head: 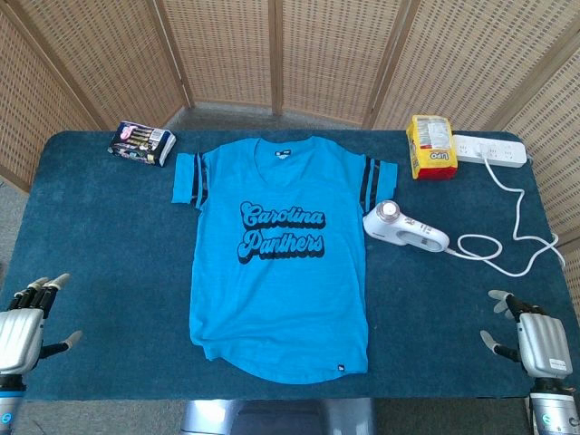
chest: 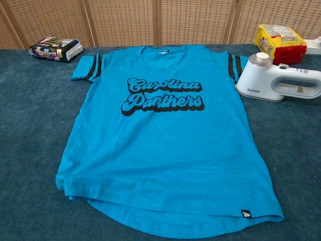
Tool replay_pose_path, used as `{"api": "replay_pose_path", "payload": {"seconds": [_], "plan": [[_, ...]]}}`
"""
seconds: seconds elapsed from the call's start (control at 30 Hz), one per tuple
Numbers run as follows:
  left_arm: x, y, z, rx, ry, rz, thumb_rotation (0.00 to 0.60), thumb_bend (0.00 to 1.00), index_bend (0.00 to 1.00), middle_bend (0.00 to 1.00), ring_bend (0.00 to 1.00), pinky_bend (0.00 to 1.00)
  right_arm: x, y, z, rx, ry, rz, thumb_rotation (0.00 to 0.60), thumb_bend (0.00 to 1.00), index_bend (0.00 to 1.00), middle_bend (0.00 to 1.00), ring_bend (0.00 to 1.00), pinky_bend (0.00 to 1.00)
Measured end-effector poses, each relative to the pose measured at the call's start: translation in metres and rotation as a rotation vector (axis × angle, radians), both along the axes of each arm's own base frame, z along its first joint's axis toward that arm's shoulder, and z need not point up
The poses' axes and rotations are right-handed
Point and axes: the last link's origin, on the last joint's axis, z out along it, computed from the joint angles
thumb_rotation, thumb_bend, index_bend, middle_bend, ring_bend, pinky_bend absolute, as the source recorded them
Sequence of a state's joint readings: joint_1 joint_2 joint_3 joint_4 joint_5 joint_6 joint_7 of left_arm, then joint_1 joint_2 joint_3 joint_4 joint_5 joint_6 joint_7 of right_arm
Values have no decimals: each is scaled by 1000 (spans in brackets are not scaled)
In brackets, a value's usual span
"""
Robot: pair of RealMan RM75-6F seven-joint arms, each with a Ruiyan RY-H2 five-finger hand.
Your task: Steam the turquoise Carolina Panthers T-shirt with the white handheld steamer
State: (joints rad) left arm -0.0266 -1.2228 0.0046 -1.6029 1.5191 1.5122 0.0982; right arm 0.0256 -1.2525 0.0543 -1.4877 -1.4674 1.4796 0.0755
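Note:
The turquoise Carolina Panthers T-shirt [head: 276,263] [chest: 160,145] lies flat, print up, in the middle of the dark blue table. The white handheld steamer [head: 405,228] [chest: 278,79] sits upright on its base just right of the shirt's right sleeve, its cord trailing right. My left hand [head: 25,324] hovers at the table's front left corner, fingers apart, holding nothing. My right hand [head: 533,340] hovers at the front right corner, likewise empty with fingers spread. Both hands are far from the shirt and steamer and show only in the head view.
A white power strip [head: 489,149] lies at the back right, the steamer's cord [head: 517,227] looping from it. A yellow and red packet [head: 430,148] [chest: 280,42] stands beside it. A dark wipes pack [head: 142,142] [chest: 55,48] lies at the back left. Wicker screens stand behind the table.

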Motion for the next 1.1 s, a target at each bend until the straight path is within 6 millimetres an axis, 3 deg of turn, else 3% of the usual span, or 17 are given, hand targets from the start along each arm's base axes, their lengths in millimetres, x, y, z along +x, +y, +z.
{"api": "replay_pose_path", "payload": {"seconds": [0.77,1.1], "plan": [[-4,-3,4,10,-5,2,478,160,126,234,149,215,8,-2,-2,12,-12,32,599,260,289,434,425,440],[0,1,-4,-19,-7,-9,477,160,126,234,149,215,35,-33,-11,26,-32,136,600,243,287,413,395,427]]}}
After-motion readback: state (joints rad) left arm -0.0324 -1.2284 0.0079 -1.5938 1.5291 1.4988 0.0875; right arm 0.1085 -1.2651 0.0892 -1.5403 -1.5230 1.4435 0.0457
